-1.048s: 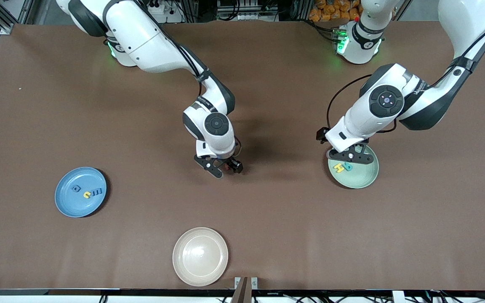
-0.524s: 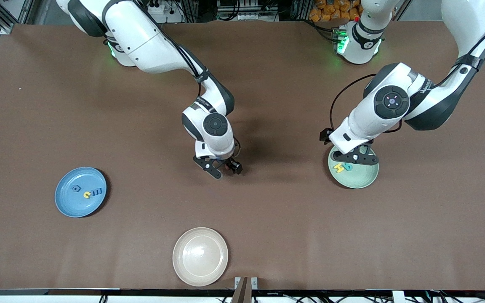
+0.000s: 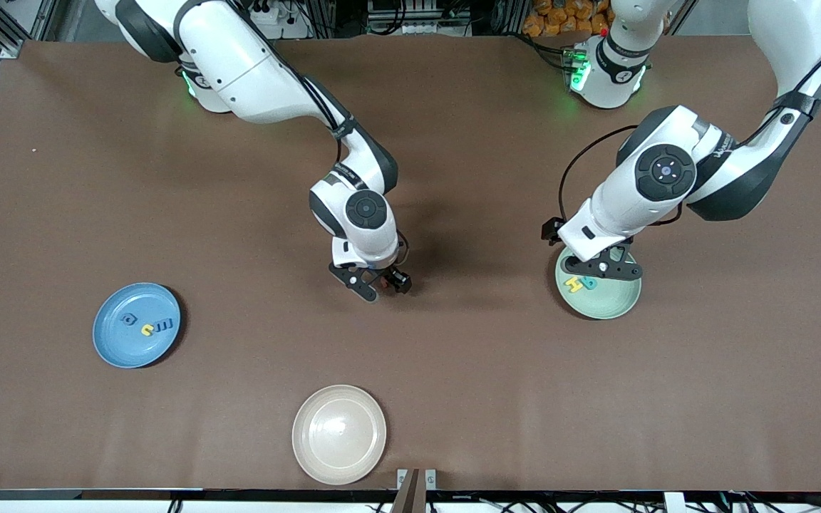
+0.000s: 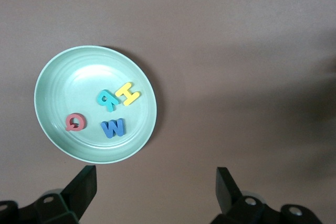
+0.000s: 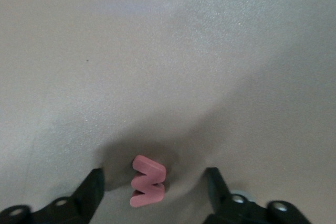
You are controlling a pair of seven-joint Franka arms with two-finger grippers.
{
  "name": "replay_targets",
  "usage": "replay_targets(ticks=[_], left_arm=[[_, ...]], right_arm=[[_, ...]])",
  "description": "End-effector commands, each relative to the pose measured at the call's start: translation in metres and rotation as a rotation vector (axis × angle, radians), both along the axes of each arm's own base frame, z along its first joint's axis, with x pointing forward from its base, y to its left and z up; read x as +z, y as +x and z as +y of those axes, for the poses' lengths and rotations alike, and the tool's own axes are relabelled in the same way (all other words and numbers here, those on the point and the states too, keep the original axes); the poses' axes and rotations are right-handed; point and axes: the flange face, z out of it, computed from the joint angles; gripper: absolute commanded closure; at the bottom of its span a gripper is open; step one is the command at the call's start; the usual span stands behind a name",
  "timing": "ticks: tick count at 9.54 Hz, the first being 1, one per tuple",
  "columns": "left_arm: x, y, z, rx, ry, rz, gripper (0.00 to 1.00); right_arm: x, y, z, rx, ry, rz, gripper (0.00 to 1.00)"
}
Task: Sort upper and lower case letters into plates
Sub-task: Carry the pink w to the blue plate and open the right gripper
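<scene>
A pink letter (image 5: pixel 148 188) lies flat on the brown table between the fingers of my right gripper (image 5: pixel 155 192), with a gap on each side; that gripper (image 3: pixel 382 283) is open and low at mid-table. My left gripper (image 3: pixel 599 269) hovers open and empty over the mint green plate (image 3: pixel 613 296). This plate (image 4: pixel 52 77) holds a pink Q (image 4: pixel 74 122), a teal R (image 4: pixel 107 99), a yellow H (image 4: pixel 127 94) and a blue W (image 4: pixel 113 127). The sky blue plate (image 3: pixel 118 342), toward the right arm's end, holds two blue letters (image 3: pixel 127 318) and a yellow one (image 3: pixel 147 330).
A cream-beige plate (image 3: pixel 339 434) sits near the table edge closest to the front camera, nearer than my right gripper. Bare brown tabletop (image 3: pixel 482 370) spreads between the plates.
My right gripper's fingers have drawn closer together around the pink letter. The left arm has lifted a little over the mint green plate.
</scene>
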Motion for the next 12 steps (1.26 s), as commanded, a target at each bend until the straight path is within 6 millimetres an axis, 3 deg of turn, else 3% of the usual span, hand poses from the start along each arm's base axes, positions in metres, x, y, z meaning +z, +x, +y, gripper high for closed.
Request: replay_targets(ticks=[1, 4, 7, 9, 12], left_arm=[[0.012, -0.001, -0.004, 0.007, 0.004, 0.019, 0.0], [0.014, 0.001, -0.003, 0.009, 0.005, 0.018, 0.0], [0.015, 0.001, -0.003, 0.01, 0.005, 0.017, 0.0], [0.015, 0.001, -0.003, 0.009, 0.004, 0.017, 0.0], [0.016, 0.002, -0.003, 0.01, 0.004, 0.015, 0.0]], right_arm=[[-0.001, -0.001, 0.005, 0.014, 0.015, -0.021, 1.0], [-0.001, -0.001, 0.005, 0.021, 0.013, -0.023, 1.0], [0.024, 0.014, -0.006, 0.089, 0.016, -0.047, 1.0], [0.05, 0.04, -0.04, 0.131, -0.007, -0.052, 1.0], [0.089, 0.081, -0.131, 0.242, -0.087, 0.024, 1.0]])
